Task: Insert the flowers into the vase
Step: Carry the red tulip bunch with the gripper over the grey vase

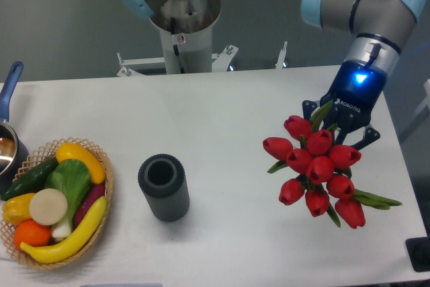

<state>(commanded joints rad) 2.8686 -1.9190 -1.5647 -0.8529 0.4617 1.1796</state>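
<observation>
Your gripper [338,128], right of frame, looks clamped on the flowers [318,163], buds fanned toward the camera. The vase [163,187] stands upright, well apart at lower-centre left.

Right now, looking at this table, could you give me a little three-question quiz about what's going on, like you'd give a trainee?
1. True or false: the flowers are already standing in the vase.
2. Which sits nearest the table's left edge? A) the vase B) the wicker basket of toy vegetables C) the flowers
3. Fill in: the vase's mouth is ___ (empty or filled).

Key
1. False. The red tulips are at the gripper, well to the right of the vase; the blooms hide how the fingers sit on the stems.
2. B
3. Empty; the vase stands upright with nothing in it.
</observation>
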